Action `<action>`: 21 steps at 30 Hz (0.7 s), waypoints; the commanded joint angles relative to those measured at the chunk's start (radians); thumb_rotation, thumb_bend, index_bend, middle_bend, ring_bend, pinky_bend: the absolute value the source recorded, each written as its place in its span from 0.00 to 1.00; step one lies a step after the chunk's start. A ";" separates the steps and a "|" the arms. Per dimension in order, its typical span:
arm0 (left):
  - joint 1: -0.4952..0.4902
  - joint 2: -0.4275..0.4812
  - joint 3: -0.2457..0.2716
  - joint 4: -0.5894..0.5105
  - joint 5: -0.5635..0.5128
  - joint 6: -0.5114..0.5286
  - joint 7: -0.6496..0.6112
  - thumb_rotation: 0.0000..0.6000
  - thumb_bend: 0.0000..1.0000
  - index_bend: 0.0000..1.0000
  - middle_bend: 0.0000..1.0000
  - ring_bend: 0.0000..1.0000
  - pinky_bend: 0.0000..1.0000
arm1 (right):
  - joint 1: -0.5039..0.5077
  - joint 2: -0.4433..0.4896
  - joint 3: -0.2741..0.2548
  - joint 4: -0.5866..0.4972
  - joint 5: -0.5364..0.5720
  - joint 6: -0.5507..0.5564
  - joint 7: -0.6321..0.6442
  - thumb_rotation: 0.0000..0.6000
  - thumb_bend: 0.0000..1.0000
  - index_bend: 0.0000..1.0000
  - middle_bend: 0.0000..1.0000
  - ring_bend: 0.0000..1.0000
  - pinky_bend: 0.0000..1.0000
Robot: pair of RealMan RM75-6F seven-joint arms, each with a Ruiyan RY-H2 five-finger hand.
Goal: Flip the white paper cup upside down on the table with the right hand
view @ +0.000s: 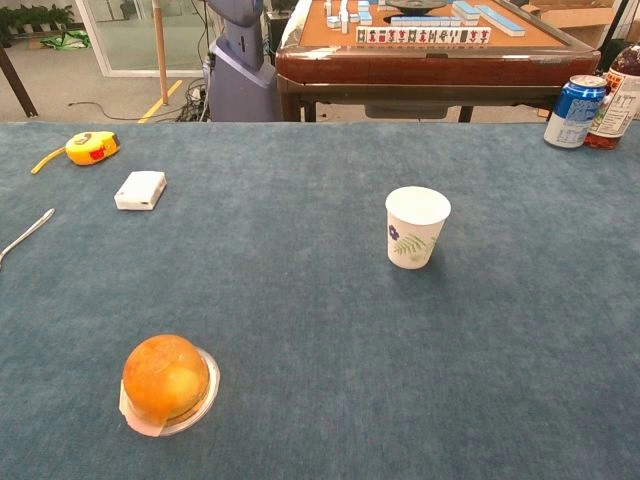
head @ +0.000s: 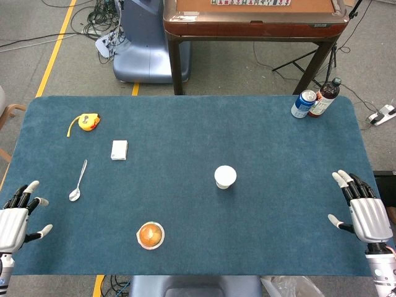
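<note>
Standing upright on the blue bench (head: 185, 124), mouth up, the cup (head: 225, 177) sits a little right of centre, and the chest view shows a green leaf print on its side. The right robot hand (head: 362, 210) hovers at the bench's right edge, well apart from the cup, which lies to its left and slightly farther from the robot. Its fingers (head: 349, 183) are spread, holding nothing. The left robot hand (head: 18, 213) mirrors it at the left edge, fingers apart too, also empty (neither hand shows in the chest view).

Now the rest of the bench: an orange bun (head: 150, 235) in a clear wrapper lies near the front edge, left of the cup and nearer the robot. A spoon (head: 78, 182) lies on the left side, bowl toward the robot. Beyond it, a small white box (head: 119, 150), and farther back a yellow tape measure (head: 88, 121) with a bit of tape pulled out. Over in the far right corner, a blue can (head: 303, 103) stands touching or just beside a dark bottle (head: 325, 97); both are upright. Behind the bench stands a wooden table (head: 253, 25) with tiles on top.
</note>
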 commanded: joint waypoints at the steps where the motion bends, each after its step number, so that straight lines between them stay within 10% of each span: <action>1: -0.005 -0.005 0.003 0.007 0.001 -0.012 0.001 1.00 0.10 0.41 0.09 0.08 0.28 | -0.001 0.002 0.001 -0.002 0.000 0.003 0.002 1.00 0.00 0.08 0.10 0.06 0.18; 21: -0.016 -0.008 0.018 0.011 0.005 -0.044 -0.025 1.00 0.10 0.42 0.09 0.08 0.28 | 0.084 0.049 0.049 -0.094 -0.018 -0.061 -0.037 1.00 0.00 0.22 0.15 0.06 0.18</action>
